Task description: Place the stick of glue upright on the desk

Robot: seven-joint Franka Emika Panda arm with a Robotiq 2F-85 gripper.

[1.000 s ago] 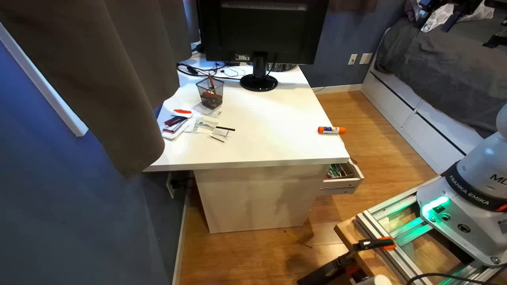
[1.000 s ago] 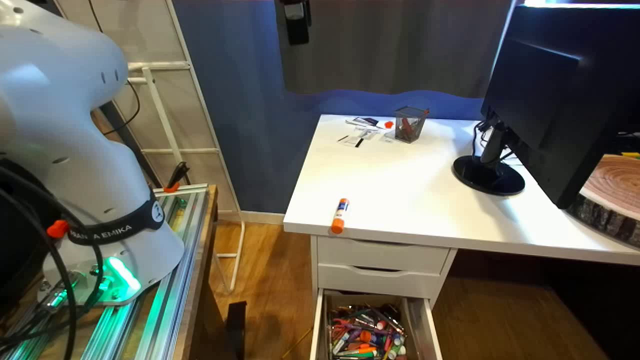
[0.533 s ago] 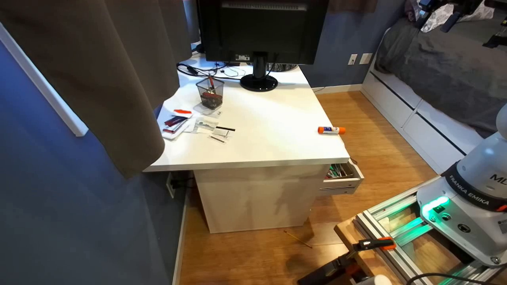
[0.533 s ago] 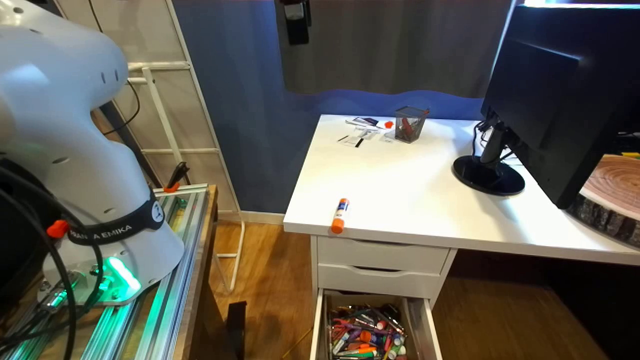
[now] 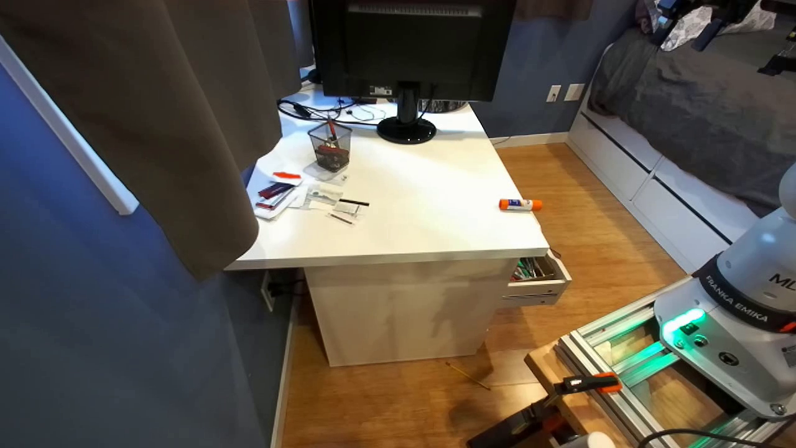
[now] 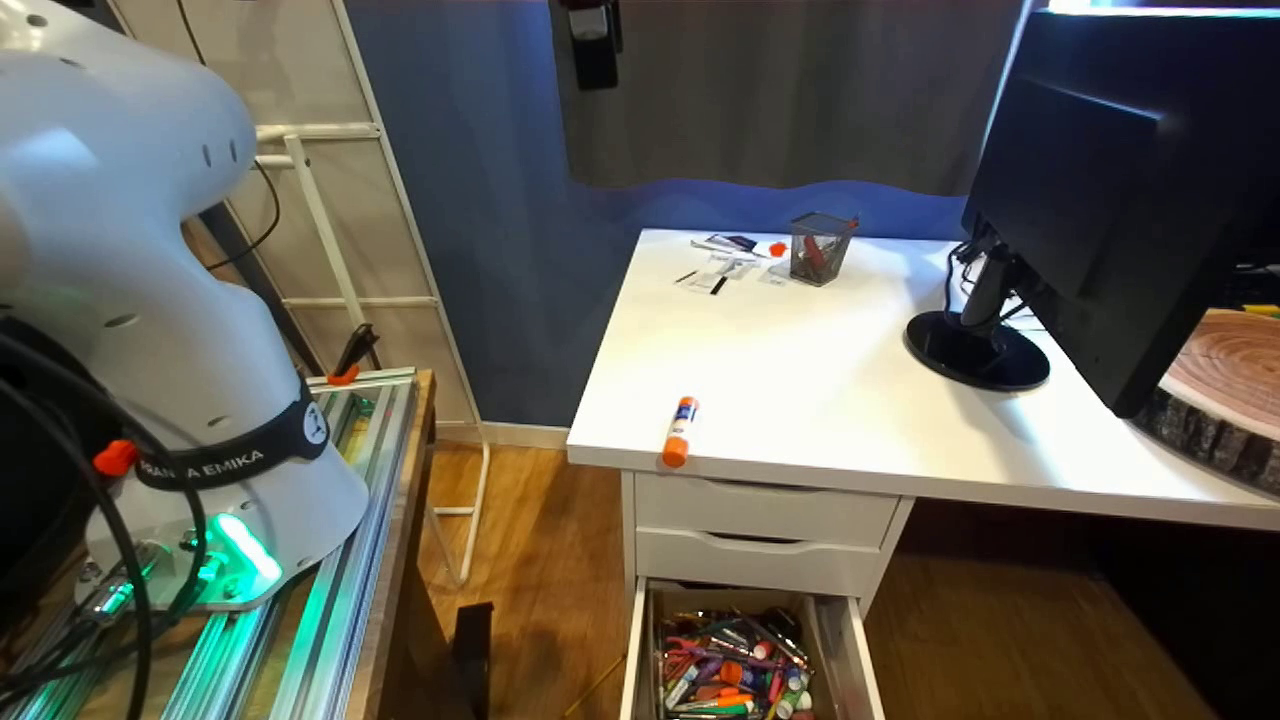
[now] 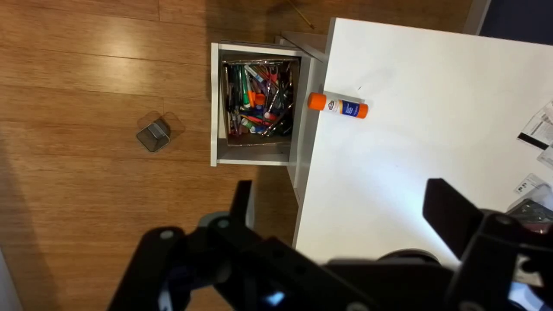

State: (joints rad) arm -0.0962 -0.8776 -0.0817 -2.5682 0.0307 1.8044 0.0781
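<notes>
The stick of glue (image 5: 520, 205) has orange ends and a white and blue label. It lies on its side on the white desk (image 5: 435, 205), near the edge above the open drawer, in both exterior views (image 6: 680, 432). In the wrist view the stick of glue (image 7: 338, 106) has one orange end reaching past the desk's edge (image 7: 406, 86). My gripper (image 7: 339, 180) is open and empty, its dark fingers wide apart in the wrist view, with the stick beyond the fingertips and apart from them. In an exterior view dark gripper parts (image 5: 706, 34) show only at the top right corner.
An open drawer (image 6: 865, 660) full of pens and markers sticks out below the stick. A black monitor (image 6: 1090, 200) stands on the desk. A mesh pen cup (image 6: 820, 250) and papers (image 5: 323, 196) lie towards the curtain side. Black cables (image 5: 311, 112) lie behind the cup.
</notes>
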